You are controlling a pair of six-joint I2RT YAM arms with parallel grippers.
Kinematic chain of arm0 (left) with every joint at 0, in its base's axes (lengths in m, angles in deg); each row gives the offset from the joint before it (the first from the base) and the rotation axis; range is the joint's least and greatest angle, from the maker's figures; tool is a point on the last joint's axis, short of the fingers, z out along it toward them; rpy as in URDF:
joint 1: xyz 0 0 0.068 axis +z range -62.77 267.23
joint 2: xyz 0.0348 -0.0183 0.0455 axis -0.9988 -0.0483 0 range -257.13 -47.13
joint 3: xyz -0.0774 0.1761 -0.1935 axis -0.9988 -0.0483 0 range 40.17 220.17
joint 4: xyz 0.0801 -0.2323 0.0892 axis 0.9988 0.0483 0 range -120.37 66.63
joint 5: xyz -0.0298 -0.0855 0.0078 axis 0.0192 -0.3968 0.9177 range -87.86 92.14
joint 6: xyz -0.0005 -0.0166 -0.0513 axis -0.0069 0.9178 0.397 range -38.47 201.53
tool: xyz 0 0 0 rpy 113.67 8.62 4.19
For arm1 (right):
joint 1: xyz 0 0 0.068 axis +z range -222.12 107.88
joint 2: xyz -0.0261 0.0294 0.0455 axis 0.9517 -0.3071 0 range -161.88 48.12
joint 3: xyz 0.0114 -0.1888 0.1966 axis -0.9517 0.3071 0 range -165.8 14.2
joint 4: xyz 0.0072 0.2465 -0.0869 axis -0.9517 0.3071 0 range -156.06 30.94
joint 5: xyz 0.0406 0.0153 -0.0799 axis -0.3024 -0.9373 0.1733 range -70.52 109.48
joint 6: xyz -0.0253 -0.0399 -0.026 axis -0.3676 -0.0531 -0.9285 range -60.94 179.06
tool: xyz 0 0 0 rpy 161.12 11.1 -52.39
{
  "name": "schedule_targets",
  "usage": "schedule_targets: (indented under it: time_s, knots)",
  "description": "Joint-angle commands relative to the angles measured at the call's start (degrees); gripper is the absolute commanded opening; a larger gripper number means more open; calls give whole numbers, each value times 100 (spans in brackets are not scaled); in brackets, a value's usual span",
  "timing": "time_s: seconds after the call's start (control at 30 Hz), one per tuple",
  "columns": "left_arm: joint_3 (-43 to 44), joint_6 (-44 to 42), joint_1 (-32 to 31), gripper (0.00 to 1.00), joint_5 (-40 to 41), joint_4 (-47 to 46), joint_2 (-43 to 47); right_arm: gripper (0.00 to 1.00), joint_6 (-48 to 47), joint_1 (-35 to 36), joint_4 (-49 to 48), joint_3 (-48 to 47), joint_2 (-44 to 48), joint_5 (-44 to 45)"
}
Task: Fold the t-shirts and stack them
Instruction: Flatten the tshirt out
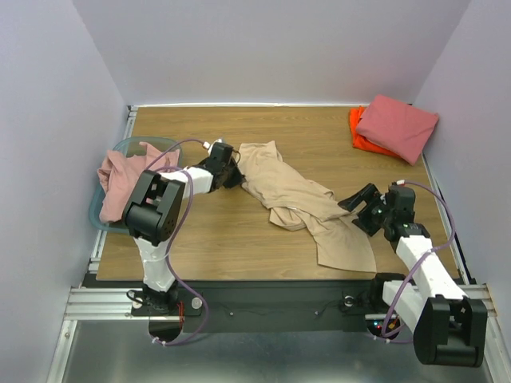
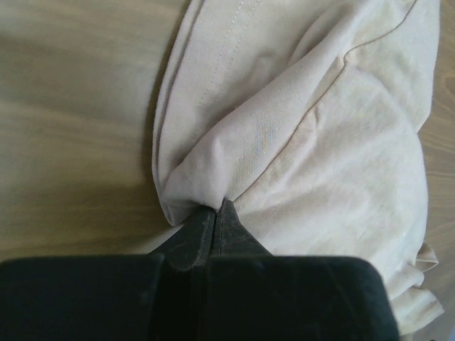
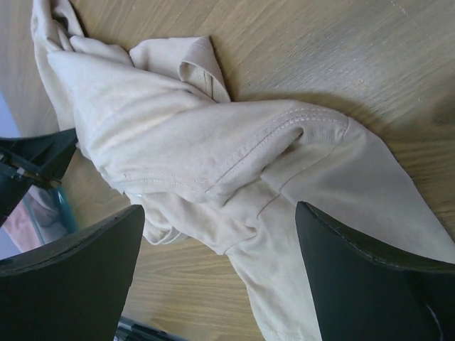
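Observation:
A crumpled tan t-shirt (image 1: pixel 303 199) lies across the middle of the table. My left gripper (image 1: pixel 237 177) is at its left end, shut on a fold of the tan cloth (image 2: pixel 284 142); the jaws (image 2: pixel 217 207) pinch the fabric at their tips. At the shirt's right side, my right gripper (image 1: pixel 355 209) stands open just above the cloth (image 3: pixel 213 142), its fingers (image 3: pixel 85 263) wide apart with the fabric showing between them. A dusty pink t-shirt (image 1: pixel 120 175) is bunched in the bin. A folded salmon-red t-shirt (image 1: pixel 397 125) rests on an orange one (image 1: pixel 357 132) at the back right.
The translucent teal bin (image 1: pixel 132 146) sits at the table's left edge, partly over it. Purple-white walls close in the back and both sides. Bare wood table (image 1: pixel 200 239) shows in front of the tan shirt.

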Motion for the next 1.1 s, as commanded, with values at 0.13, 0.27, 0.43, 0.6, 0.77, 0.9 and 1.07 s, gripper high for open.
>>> schedule_targets:
  time_s: [0.13,0.27,0.43,0.6,0.77,0.9,1.07]
  knots:
    - [-1430,370,-69,0,266,-168,1353,89,146,207,-1032,41,-379,-341]
    - [-1659,405,-121,0,372,-150,1626,89,207,313,-1331,50,-686,-263]
    - [-1739,422,-121,0,381,-124,1784,86,146,392,-1709,15,-1047,-113]
    - [-1783,414,-121,0,398,-124,1828,81,199,594,-2025,-99,-1592,-16]
    - [-1765,396,-121,0,398,-115,1811,68,225,656,-2078,-117,-1865,370]
    - [-1721,378,-121,0,337,-106,1776,30,252,682,-2227,-152,-1918,520]
    - [-1660,291,-121,0,223,-36,2030,0,-91,682,-2193,-512,-1848,520]
